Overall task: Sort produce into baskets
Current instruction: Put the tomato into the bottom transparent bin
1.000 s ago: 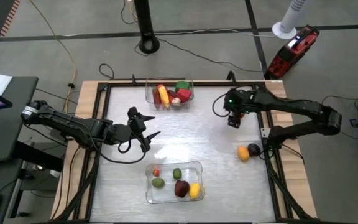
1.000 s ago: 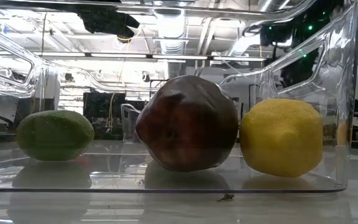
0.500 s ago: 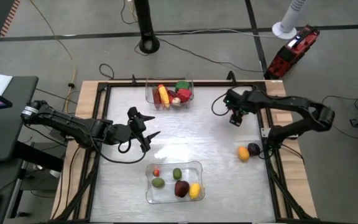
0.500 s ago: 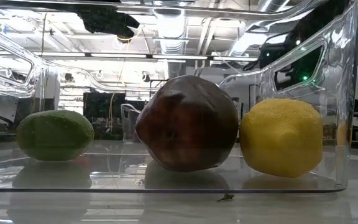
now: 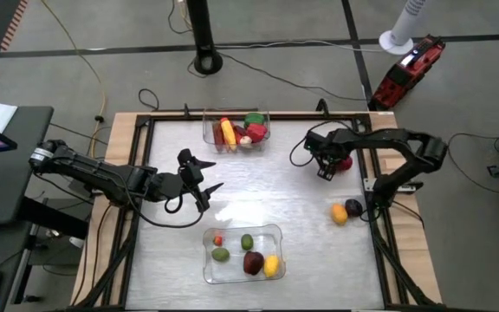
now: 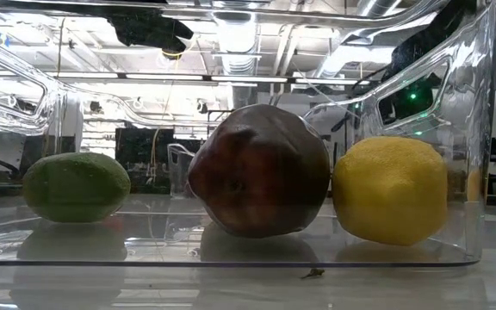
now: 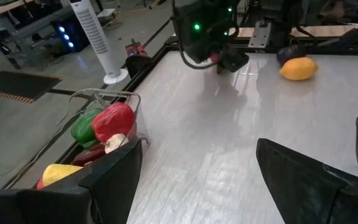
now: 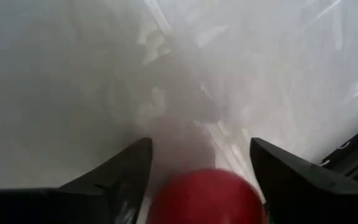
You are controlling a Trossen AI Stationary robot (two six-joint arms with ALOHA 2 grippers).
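My right gripper (image 5: 326,168) is open, low over the table's far right. Its fingers stand on either side of a small red round piece (image 8: 207,196), which also shows in the high view (image 5: 344,163) and the left wrist view (image 7: 217,60). My left gripper (image 5: 215,175) is open and empty over the table's left middle. The far clear bin (image 5: 236,130) holds red, yellow, green and whitish pieces. The near clear bin (image 5: 243,254) holds green pieces, a dark red one (image 6: 261,172) and a lemon (image 6: 390,189). My right gripper's fingers (image 8: 123,174) come at the red piece from above, slanting, one on each side of it. I cannot tell whether they touch it.
An orange-yellow piece (image 5: 340,213) and a dark purple piece (image 5: 354,207) lie loose on the table by its right edge. A raised frame (image 5: 379,234) runs around the table. Bare table surface lies between the two bins.
My right arm has drawn its elbow in toward the table while its gripper stays over the same spot at the far right and turns. The red piece now shows beside that gripper in the high view.
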